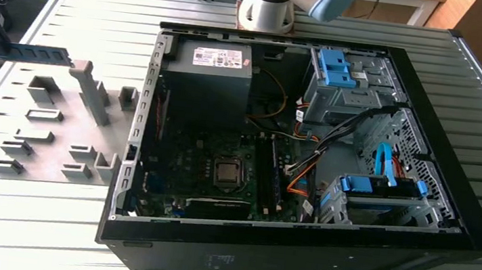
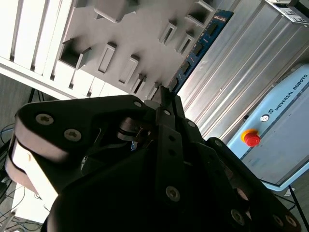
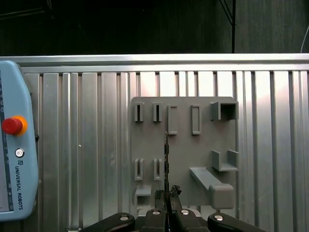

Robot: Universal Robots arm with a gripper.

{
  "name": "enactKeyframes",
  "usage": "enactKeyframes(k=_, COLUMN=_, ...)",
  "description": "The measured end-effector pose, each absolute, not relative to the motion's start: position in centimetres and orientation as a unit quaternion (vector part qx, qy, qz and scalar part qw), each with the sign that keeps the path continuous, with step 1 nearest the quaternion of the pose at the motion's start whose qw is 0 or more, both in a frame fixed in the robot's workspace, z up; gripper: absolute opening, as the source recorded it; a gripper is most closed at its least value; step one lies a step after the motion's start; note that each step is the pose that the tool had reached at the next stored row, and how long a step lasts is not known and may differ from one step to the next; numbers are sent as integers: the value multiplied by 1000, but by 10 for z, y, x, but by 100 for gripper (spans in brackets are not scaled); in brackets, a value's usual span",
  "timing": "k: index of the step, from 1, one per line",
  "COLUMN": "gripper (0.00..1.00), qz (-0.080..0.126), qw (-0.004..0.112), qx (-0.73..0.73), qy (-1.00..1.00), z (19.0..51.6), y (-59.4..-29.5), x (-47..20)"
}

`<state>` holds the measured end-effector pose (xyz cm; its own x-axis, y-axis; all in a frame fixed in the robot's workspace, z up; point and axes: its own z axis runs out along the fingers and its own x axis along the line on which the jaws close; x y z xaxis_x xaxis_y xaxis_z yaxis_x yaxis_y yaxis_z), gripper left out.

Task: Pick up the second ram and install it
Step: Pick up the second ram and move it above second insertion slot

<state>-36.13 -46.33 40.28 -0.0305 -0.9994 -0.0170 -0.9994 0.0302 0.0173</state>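
While my tool (image 3: 168, 192) is clenched on one end of the second ram (image 2: 198, 48), I see the blue stick held edge-on over the grey slotted holder (image 3: 183, 150) on the ribbed metal counter (image 3: 87, 145), well apart from the open computer case (image 1: 449, 220) at the exterior view's right.

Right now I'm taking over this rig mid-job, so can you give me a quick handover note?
Gripper: shut on the second ram.
Where: the ram is in the air over the grey holder, to the exterior view's left of the open computer case.
Done: the ram is picked up and clear of the holder.
Left: it is not yet in the case, so the install on the motherboard is not done.
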Motion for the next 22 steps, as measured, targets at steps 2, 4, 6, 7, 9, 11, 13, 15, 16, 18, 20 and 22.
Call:
enactKeyframes(k=2, gripper=14, qz=12, qw=0, qx=-696, qy=718, z=403, y=-463, x=-361)
enactKeyframes(k=4, gripper=14, qz=12, qw=0, qx=-696, qy=718, z=403, y=-463, x=-360)
enactKeyframes(k=6, gripper=14, qz=12, qw=0, qx=-696, qy=718, z=403, y=-463, x=-360)
enactKeyframes(k=7, gripper=14, qz=12, qw=0, qx=-696, qy=718, z=403, y=-463, x=-360)
enactKeyframes(k=9, gripper=14, qz=12, qw=0, qx=-696, qy=718, z=403, y=-463, x=-359)
enactKeyframes(k=11, gripper=14, qz=12, qw=0, qx=-696, qy=718, z=403, y=-463, x=-359)
enactKeyframes(k=13, gripper=14, qz=12, qw=0, qx=-696, qy=718, z=403, y=-463, x=-359)
enactKeyframes(k=15, gripper=14, qz=12, qw=0, qx=-696, qy=718, z=403, y=-463, x=-358)
enactKeyframes(k=16, gripper=14, qz=12, qw=0, qx=-696, qy=718, z=403, y=-463, x=-358)
enactKeyframes(k=18, gripper=14, qz=12, qw=0, qx=-696, qy=718, z=403, y=-463, x=-358)
enactKeyframes(k=20, gripper=14, qz=12, qw=0, qx=-696, qy=718, z=403, y=-463, x=-357)
enactKeyframes(k=22, gripper=14, qz=12, qw=0, qx=-696, qy=718, z=403, y=-463, x=-357)
